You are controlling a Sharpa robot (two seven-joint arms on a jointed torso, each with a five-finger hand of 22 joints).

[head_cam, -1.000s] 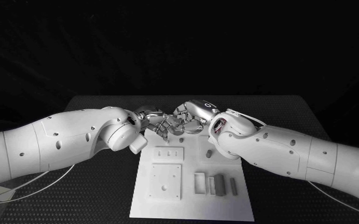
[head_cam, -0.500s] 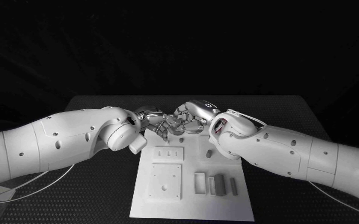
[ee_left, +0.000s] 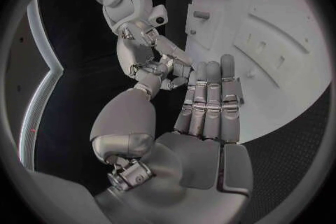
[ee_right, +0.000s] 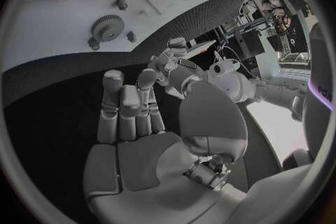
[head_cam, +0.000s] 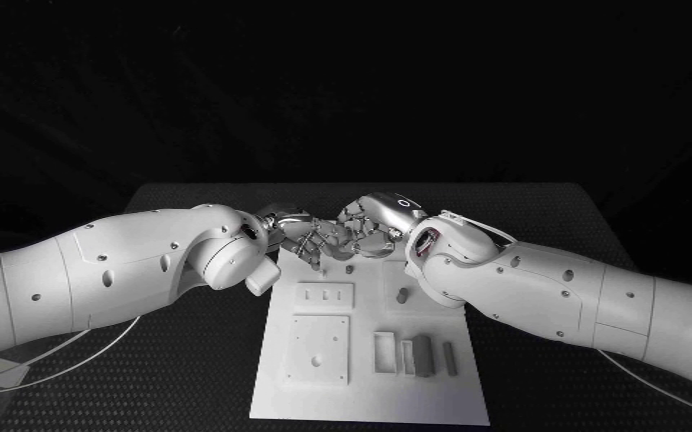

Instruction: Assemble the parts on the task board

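Both hands meet fingertip to fingertip above the far end of the task board, and my reading is that they are brought together there either to pass a small part across or to steady one between them before seating it. The left hand has its fingers extended side by side, nearly straight in its own wrist view, with the thumb off to one side; nothing lies against its palm. The right hand has its fingers partly curled, palm bare. Whether a small piece is pinched right at the touching fingertips I cannot tell; the spot is too crowded. Outward from the hands, the board lies lengthwise in the middle of the black table. On it, a small slotted plate sits just below the hands, a larger square plate nearer the robot, a short peg beside the slotted plate, and a row of white open boxes and dark grey cylinders lying near the near right corner. The right wrist view adds a gear on the board with small pegs around it. Most parts look unassembled; the task seems early.
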